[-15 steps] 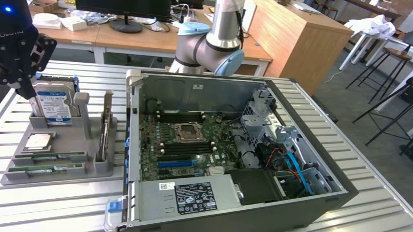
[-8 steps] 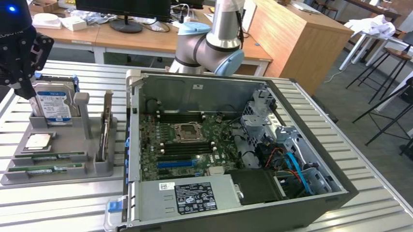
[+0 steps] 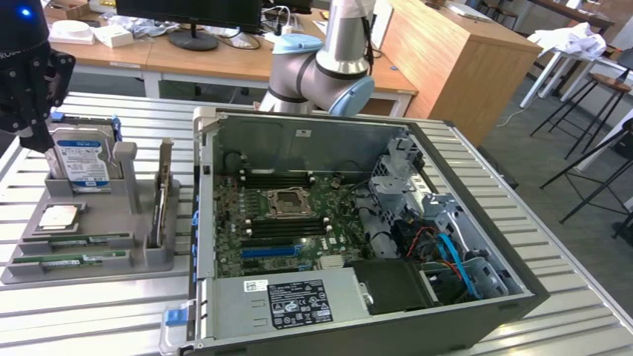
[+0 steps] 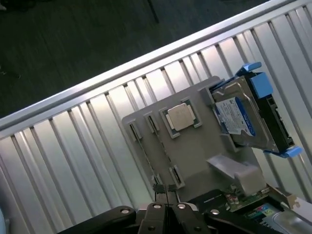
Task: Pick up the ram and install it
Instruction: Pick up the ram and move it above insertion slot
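Two green ram sticks (image 3: pixel 71 242) (image 3: pixel 70 259) lie side by side in the front slots of a grey holder (image 3: pixel 148 256) on the exterior view's left. My gripper (image 3: pixel 30 137) hangs over the holder's far left corner, beside the hard drive, well above the sticks. In the wrist view its fingertips (image 4: pixel 167 207) are pressed together with nothing between them, and the holder (image 4: pixel 146 146) lies below. The open computer case (image 3: pixel 346 222) stands in the middle of the table, its motherboard showing dark memory slots (image 3: pixel 282 179) around the processor socket (image 3: pixel 287 200).
The holder also carries a blue-labelled hard drive (image 3: pixel 79 159) (image 4: pixel 243 117), a silver processor chip (image 3: pixel 58 217) (image 4: pixel 181 117) and an upright card (image 3: pixel 161 193). A blue slot (image 3: pixel 269 252) sits low on the motherboard. The slatted metal table (image 3: pixel 89 311) ends close behind the holder; desks and stools stand beyond.
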Motion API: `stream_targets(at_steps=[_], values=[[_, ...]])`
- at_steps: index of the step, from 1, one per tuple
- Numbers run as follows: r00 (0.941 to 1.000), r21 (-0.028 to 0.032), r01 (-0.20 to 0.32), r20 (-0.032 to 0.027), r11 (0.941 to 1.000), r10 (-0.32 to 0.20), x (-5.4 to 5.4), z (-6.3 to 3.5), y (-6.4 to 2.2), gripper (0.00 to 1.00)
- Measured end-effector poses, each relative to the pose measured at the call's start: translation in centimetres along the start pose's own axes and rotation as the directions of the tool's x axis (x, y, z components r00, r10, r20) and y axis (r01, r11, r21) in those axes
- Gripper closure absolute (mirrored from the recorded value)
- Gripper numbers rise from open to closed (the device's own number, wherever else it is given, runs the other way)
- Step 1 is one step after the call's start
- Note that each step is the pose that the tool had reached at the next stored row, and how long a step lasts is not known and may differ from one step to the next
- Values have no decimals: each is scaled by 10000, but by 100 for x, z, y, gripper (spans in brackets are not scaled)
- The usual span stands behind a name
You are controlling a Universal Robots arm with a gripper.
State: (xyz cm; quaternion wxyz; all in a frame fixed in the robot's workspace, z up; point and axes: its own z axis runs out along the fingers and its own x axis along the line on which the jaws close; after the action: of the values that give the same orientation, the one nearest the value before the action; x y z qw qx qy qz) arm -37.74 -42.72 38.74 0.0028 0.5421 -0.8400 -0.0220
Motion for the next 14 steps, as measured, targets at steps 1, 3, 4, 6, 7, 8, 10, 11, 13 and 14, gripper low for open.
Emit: stream_targets(at_steps=[1,3,4,6,7,8,10,11,13,14], values=[[9998,-3,186,-10,9998,-186,0,0,0,90],[9985,-8,540,-28,9985,-540,0,1,0,90],[9974,-11,716,-37,9974,-716,0,1,0,90],[9943,-18,1069,-55,9943,-1069,0,1,0,90],[9920,-22,1261,-63,9920,-1261,0,1,0,90],[9896,-25,1434,-72,9897,-1435,0,1,0,90],[9840,-33,1780,-90,9840,-1781,0,1,0,90],[9807,-37,1953,-99,9807,-1953,0,1,0,90],[9733,-45,2294,-118,9733,-2294,0,2,0,90],[9688,-49,2474,-128,9689,-2474,0,2,0,90]])
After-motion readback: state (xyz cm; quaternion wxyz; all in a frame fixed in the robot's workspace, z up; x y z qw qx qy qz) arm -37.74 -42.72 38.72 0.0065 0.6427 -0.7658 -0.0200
